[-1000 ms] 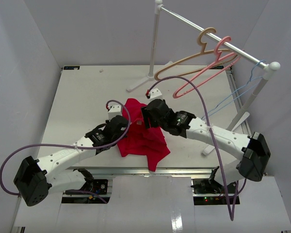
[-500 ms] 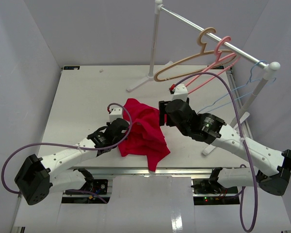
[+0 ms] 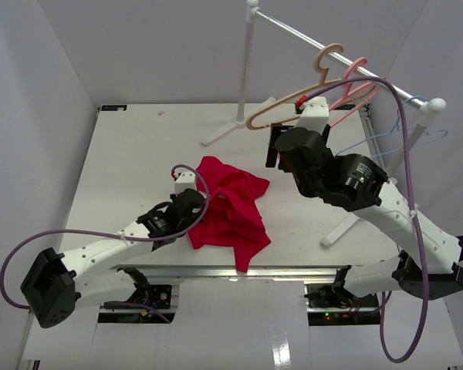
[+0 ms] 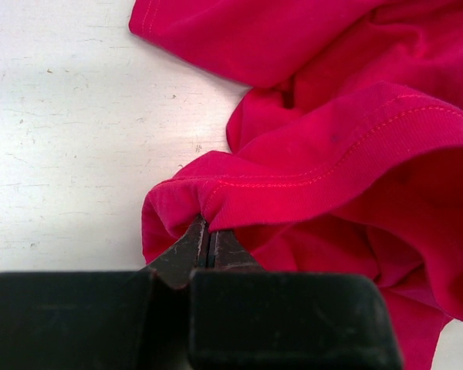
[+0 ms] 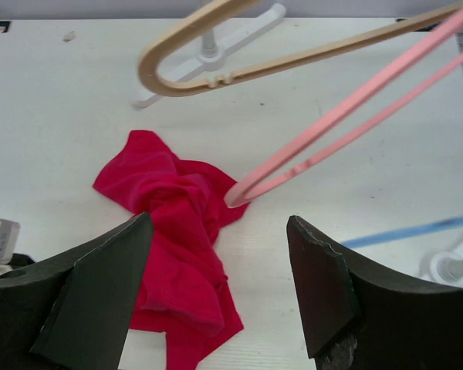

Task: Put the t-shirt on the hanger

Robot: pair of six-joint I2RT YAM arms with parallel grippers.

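Pinching, left arm: the left gripper (image 4: 208,233) has its fingers closed flat together on a small fold at the edge of the t-shirt (image 4: 355,139), low over the table (image 3: 123,169).
Right arm: the right gripper (image 5: 218,223) is lifted above the table with its fingers spread wide and nothing between them. It is near the tan hanger (image 5: 309,55) and the pink hanger (image 5: 347,108).
T-shirt: it lies crumpled on the table between the two arms, near the front edge, and is not on any hanger.
Hanger: the thin light-blue hanger (image 5: 405,232) hangs at the far right end of the rail (image 3: 332,54), well apart from the cloth.
Risk, grip: the left hold takes only a thin bit of fold, so a lift or a tug could probably pull the cloth free.
Risk, wrong hanger: the open fingers are close to the tan and pink hangers and could knock or catch one while reaching for the blue one.
Risk, blue wire: it is slim and hangs loose, so a poorly centred closing could miss it or set it swinging off the rail.
Risk, cloth: the t-shirt is bunched up, so the neck opening is hard to find.
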